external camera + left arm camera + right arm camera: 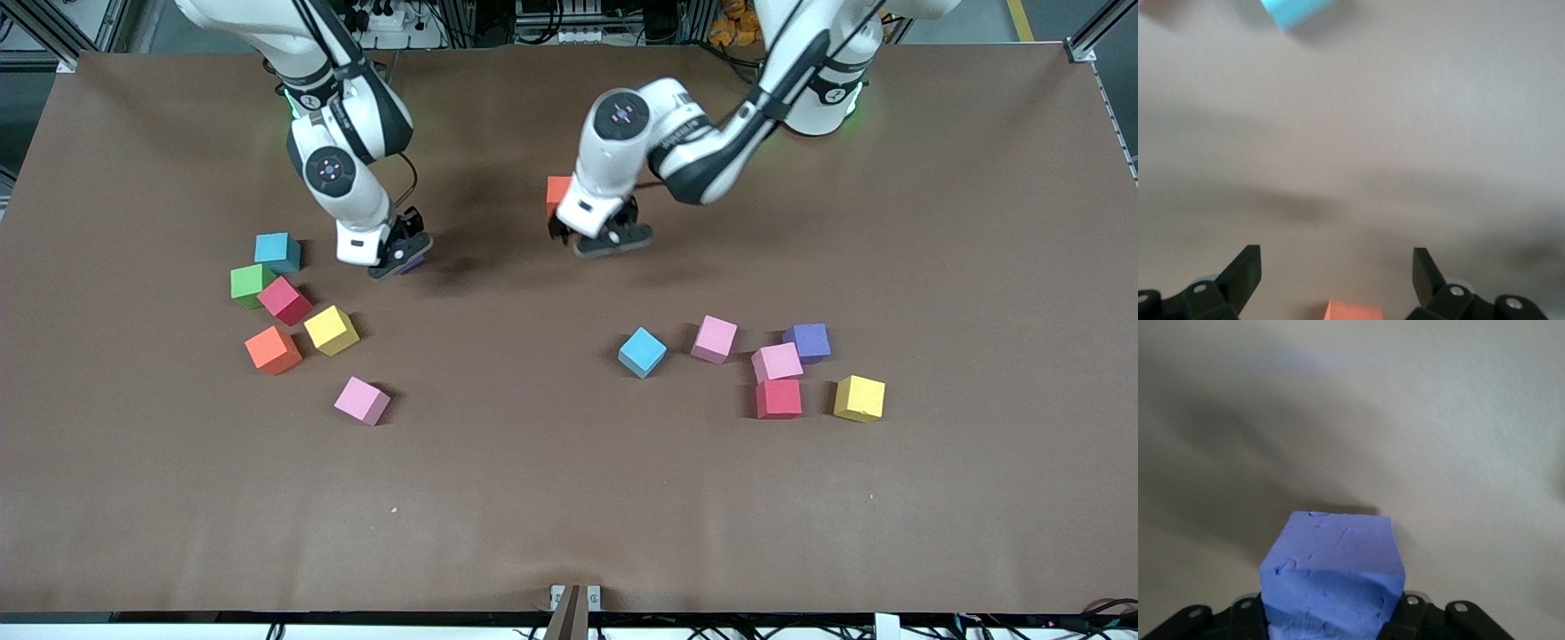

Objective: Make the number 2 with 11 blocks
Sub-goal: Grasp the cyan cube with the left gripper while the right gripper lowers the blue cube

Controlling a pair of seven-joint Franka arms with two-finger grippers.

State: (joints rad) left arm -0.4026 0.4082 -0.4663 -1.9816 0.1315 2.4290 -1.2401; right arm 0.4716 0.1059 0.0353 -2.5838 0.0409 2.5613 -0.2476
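Between right gripper (pixel 1331 630) fingers: purple block (pixel 1331 573) | left gripper (pixel 1337 273) open

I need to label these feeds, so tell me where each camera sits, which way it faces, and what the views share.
Front view: high across the table, facing both arms' bases and the scattered cubes.
Left wrist view: on the left arm's wrist, looking down past the open left gripper at an orange cube.
Right wrist view: on the right wrist, looking past the right gripper, closing on a purple cube.
Shared: front and left wrist views both show the orange cube.
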